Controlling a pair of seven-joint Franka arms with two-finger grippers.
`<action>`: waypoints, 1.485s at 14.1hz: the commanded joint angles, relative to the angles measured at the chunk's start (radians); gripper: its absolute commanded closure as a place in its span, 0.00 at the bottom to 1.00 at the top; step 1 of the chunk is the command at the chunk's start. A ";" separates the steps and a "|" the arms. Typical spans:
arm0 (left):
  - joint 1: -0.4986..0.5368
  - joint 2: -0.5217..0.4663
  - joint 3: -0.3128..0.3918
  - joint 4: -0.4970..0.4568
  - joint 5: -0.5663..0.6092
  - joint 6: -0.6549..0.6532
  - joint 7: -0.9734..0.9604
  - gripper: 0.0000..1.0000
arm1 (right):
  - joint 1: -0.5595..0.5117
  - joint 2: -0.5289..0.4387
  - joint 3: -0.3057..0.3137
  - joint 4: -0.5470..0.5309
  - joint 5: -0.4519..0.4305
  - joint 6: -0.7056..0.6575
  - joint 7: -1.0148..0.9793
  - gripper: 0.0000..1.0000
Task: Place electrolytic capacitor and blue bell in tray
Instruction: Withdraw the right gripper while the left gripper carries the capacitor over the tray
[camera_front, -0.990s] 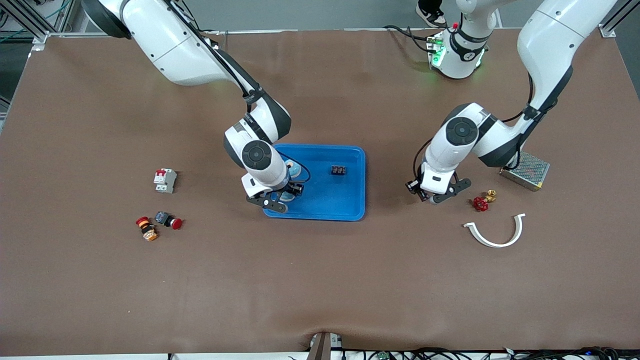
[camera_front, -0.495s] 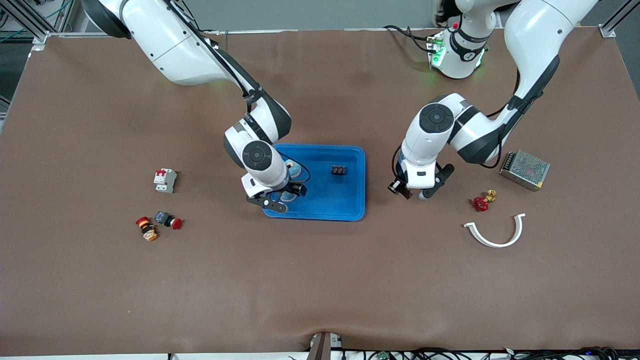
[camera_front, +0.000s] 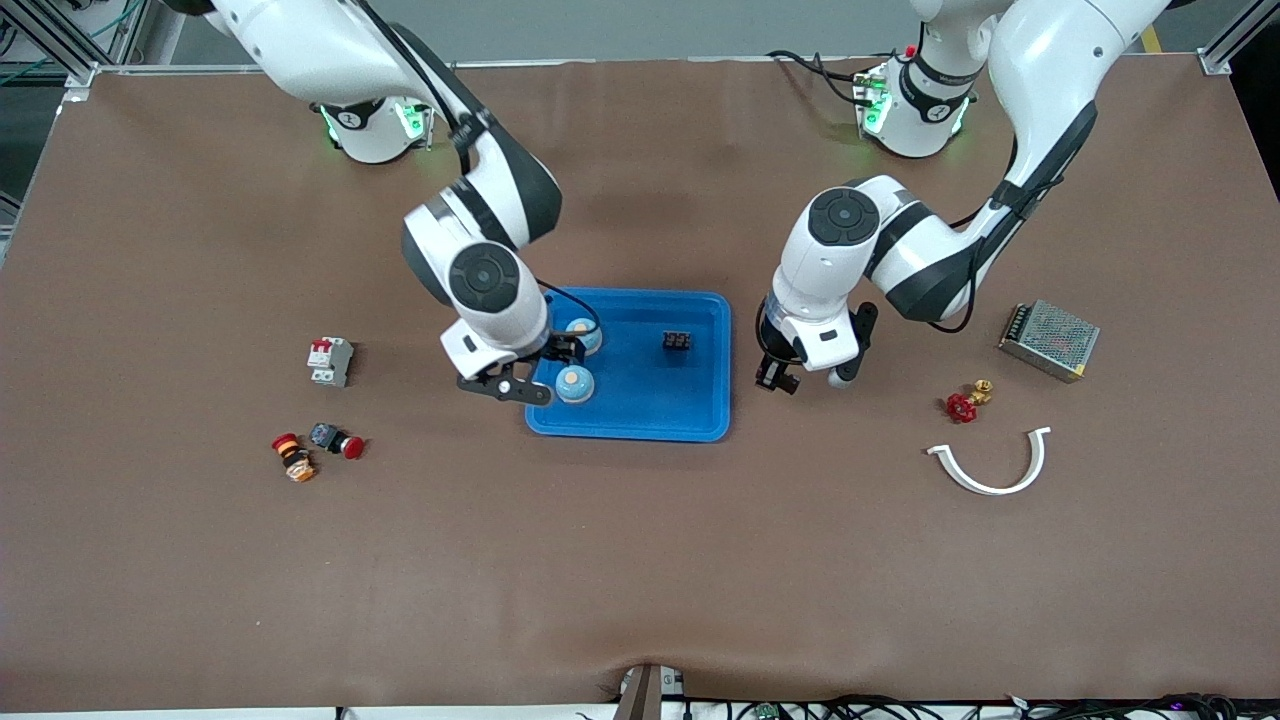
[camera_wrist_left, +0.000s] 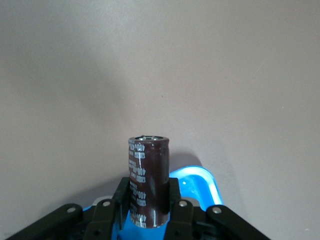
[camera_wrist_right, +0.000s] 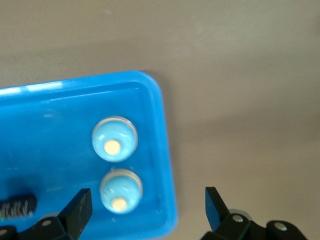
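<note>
The blue tray lies mid-table. Two pale-blue bells rest in it near the rim toward the right arm's end; they also show in the right wrist view, one bell beside the other bell. My right gripper hangs open over that rim, holding nothing. My left gripper is shut on the dark brown electrolytic capacitor, just outside the tray's corner at the left arm's end.
A small black component sits in the tray. A breaker and two red push buttons lie toward the right arm's end. A mesh box, red valve and white curved clip lie toward the left arm's end.
The right gripper opened, left a blue bell in the tray and drew back up toward its own end. The left arm carried the capacitor closer to the tray.
</note>
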 joint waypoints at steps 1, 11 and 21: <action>-0.020 0.043 0.005 0.061 -0.019 -0.021 -0.083 1.00 | -0.027 -0.113 0.006 -0.061 -0.002 -0.070 -0.071 0.00; -0.423 0.184 0.285 0.320 -0.022 -0.056 -0.306 1.00 | -0.327 -0.497 0.002 -0.202 0.001 -0.235 -0.590 0.00; -0.680 0.312 0.482 0.483 -0.042 -0.094 -0.384 1.00 | -0.608 -0.499 -0.009 -0.032 -0.002 -0.265 -0.833 0.00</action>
